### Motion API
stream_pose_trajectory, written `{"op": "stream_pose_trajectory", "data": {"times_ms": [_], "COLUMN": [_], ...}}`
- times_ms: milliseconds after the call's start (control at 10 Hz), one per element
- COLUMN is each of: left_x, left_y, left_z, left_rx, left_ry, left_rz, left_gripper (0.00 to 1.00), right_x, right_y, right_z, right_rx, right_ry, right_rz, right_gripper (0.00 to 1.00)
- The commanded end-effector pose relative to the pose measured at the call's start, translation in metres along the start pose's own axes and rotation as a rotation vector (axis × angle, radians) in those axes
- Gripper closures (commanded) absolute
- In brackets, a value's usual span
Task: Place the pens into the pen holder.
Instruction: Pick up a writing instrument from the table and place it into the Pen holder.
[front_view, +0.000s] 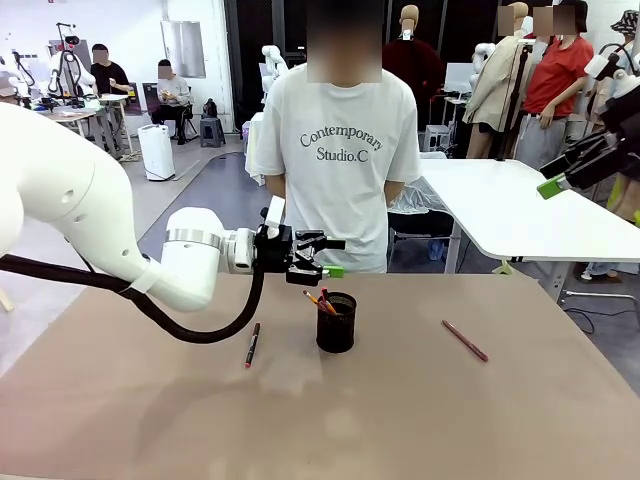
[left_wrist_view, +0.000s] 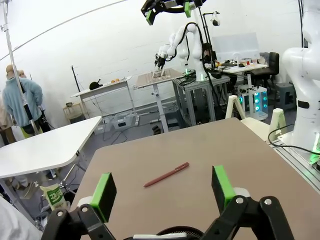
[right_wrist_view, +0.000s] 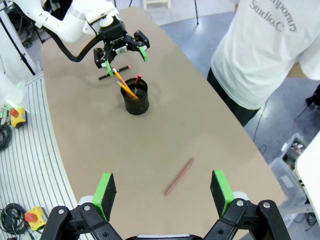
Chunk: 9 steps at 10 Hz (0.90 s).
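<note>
Three slim sticks lean in the pen holder (front_view: 336, 325), a small black wire-mesh cylinder with a solid rim: two yellow-orange pencils (right_wrist_view: 121, 81) and a darker stick with a red tip (right_wrist_view: 137, 80), all poking above its mouth. On the matte brown bench (front_view: 150, 420) a black pen with red ends (front_view: 252, 345) lies flat to the holder's left in the front view. A thin pinkish-red pen (front_view: 465, 341) lies flat well apart to the right.

The white left arm reaches in level from the left. The left fingers (left_wrist_view: 104, 196), black with green pads, point sideways just above the holder, spread wide and gripping nothing. The right fingers (right_wrist_view: 220, 186) hang high over the bench, looking down on the pinkish-red pen, also spread and empty.
</note>
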<state>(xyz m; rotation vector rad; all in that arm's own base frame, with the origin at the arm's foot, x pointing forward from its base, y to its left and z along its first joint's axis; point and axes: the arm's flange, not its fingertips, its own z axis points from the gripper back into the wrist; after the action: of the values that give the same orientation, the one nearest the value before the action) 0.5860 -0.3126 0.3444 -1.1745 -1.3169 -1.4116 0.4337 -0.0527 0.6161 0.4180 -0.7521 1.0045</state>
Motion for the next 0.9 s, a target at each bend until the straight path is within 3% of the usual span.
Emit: {"op": "stream_pose_trajectory", "data": {"times_ms": [0, 400, 800], "left_x": [-0.001, -0.002, 0.045], "left_y": [0.001, 0.000, -0.008], "left_z": [0.000, 0.000, 0.068], "left_rx": [0.004, 0.000, -0.021], "left_ry": [-0.002, 0.001, 0.099], "left_rz": [0.001, 0.002, -0.025], "left_gripper": [0.00, 0.00, 0.00], "right_x": [0.002, 0.002, 0.002], "right_y": [0.001, 0.001, 0.001], "right_z": [0.001, 0.001, 0.001], "right_rx": [0.000, 0.000, 0.000], "right_ry": [-0.012, -0.012, -0.012], "right_rz": [0.001, 0.001, 0.001], "right_gripper": [0.00, 0.00, 0.00]}}
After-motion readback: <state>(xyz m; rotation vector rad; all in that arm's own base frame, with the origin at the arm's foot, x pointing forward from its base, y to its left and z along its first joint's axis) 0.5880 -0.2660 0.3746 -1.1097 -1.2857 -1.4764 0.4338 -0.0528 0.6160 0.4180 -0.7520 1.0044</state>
